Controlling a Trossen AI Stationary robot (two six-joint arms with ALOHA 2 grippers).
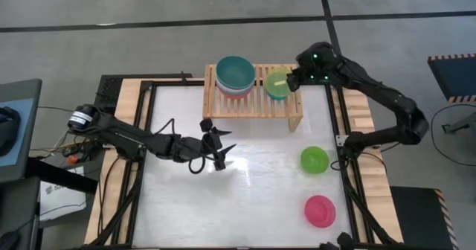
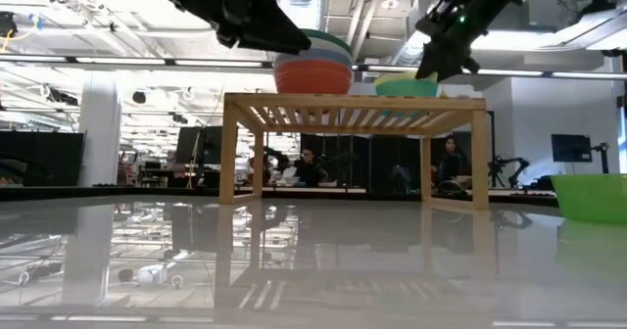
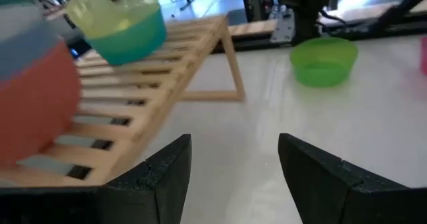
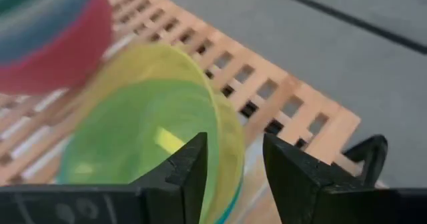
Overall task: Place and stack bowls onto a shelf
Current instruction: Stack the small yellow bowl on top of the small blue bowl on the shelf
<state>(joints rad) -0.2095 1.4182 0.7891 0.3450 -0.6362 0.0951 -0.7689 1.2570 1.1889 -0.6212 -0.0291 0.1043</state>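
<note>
Left gripper hovers over bare tabletop at centre, just toward 6 o'clock of the shelf; jaws apart, nothing between them. Left wrist view shows its two dark fingers spread over the white table.

Shelf at 12 o'clock of the table. On its slatted top, left end: a stack of bowls, teal green uppermost, red at the base in the low view. Right end: yellow bowl nested in a cyan one.

Right gripper at the yellow bowl's 3 o'clock rim; jaws straddle the rim, a finger each side. Whether they pinch it, cannot tell.

Lime green bowl at 3 o'clock of the table. Pink bowl at 5 o'clock, well apart from it.
</note>
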